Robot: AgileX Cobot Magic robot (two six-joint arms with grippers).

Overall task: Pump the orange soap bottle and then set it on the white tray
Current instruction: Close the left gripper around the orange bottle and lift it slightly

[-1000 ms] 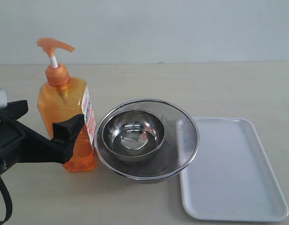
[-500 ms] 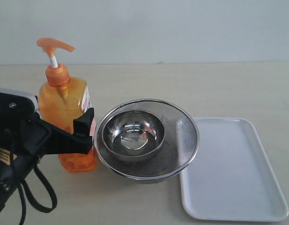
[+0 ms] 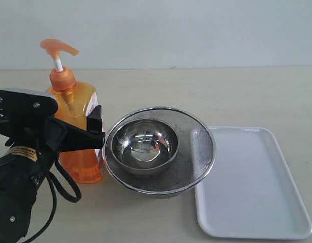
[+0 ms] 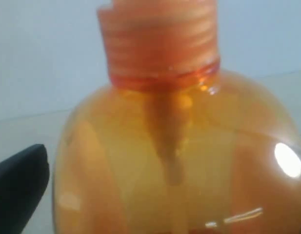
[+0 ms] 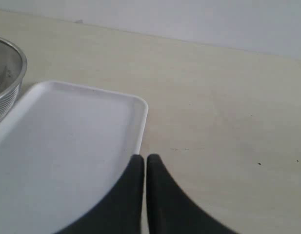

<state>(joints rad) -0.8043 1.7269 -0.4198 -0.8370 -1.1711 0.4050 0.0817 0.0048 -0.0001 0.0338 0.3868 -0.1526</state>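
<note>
Exterior view first, starting at your left. Your left gripper (image 3: 89, 121) has its fingers spread wide on either side of the orange soap bottle (image 3: 70, 104). One black finger (image 3: 90, 132) crosses the front of the bottle's body, and the other is off to its left. The bottle stands upright on the table (image 3: 196, 86) with its pump head (image 3: 58, 48) raised on the white stem and its label (image 3: 93, 111) facing the strainer.

In the left wrist view the bottle fills nearly the whole picture. A sliver of table shows between the dark finger (image 4: 21, 187) and the bottle wall, so on that side you are not touching it. The fingers stand apart and nothing is clamped.

Next to the right, just beside the bottle, a round mesh strainer (image 3: 198, 152) holds a steel bowl (image 3: 144, 144). You cannot tell whether the strainer rim touches the bottle.

Further right lies the white tray (image 3: 252, 187), flat on the table with nothing on it. The strainer sits between it and the bottle, and the strainer's rim overlaps the tray's far-left corner in this view.

Your right gripper (image 5: 144, 162) shows only in the right wrist view. Its two dark fingers are pressed together with only a hairline between them and hold nothing. It hangs over the tray's rim (image 5: 140, 122), where the tray meets bare table.
</note>
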